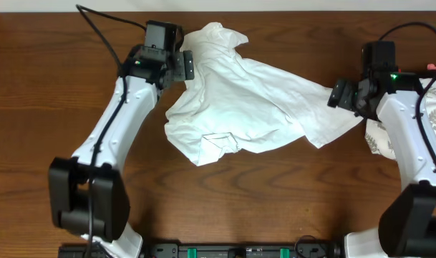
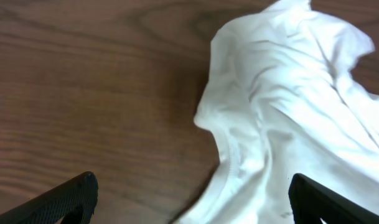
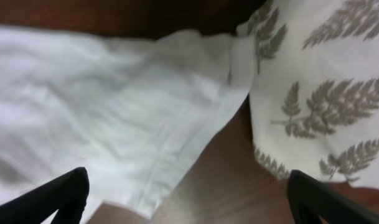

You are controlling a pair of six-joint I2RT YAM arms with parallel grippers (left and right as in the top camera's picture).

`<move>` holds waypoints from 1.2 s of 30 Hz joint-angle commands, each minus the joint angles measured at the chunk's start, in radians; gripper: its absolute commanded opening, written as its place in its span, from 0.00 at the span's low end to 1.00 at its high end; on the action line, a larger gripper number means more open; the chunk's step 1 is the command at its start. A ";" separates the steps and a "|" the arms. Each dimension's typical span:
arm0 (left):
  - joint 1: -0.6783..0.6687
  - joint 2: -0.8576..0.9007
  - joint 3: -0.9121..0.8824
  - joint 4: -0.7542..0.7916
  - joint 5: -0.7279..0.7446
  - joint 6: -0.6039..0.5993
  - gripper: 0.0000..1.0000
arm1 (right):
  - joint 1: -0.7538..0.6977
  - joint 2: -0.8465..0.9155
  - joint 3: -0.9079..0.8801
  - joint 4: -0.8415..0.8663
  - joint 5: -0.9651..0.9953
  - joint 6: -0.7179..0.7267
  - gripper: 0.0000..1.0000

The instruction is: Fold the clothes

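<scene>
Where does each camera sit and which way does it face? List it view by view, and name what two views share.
Overhead: above the table, facing straight down at the shirt; both arms, left end effector and right end effector show.
Left wrist: on the left arm, facing down at the shirt's edge and wood; its fingers show, apart.
Right wrist: on the right arm, facing down at the shirt and a fern cloth; its fingers show, apart.
Shared: overhead and right wrist both show the fern cloth.

The left arm [image 1: 110, 132] and right arm [image 1: 412, 140] have white links, black joints and black cables.
</scene>
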 commanded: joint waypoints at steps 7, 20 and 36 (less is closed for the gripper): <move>-0.025 -0.046 0.022 -0.180 0.167 0.013 0.98 | 0.137 -0.028 -0.060 -0.145 -0.226 -0.330 0.76; -0.024 -0.046 0.022 -0.204 0.167 0.013 0.98 | 0.261 -0.028 -0.346 0.187 0.022 -0.264 0.76; -0.024 -0.046 0.022 -0.204 0.167 0.013 0.98 | 0.265 -0.013 -0.463 0.509 0.018 -0.362 0.61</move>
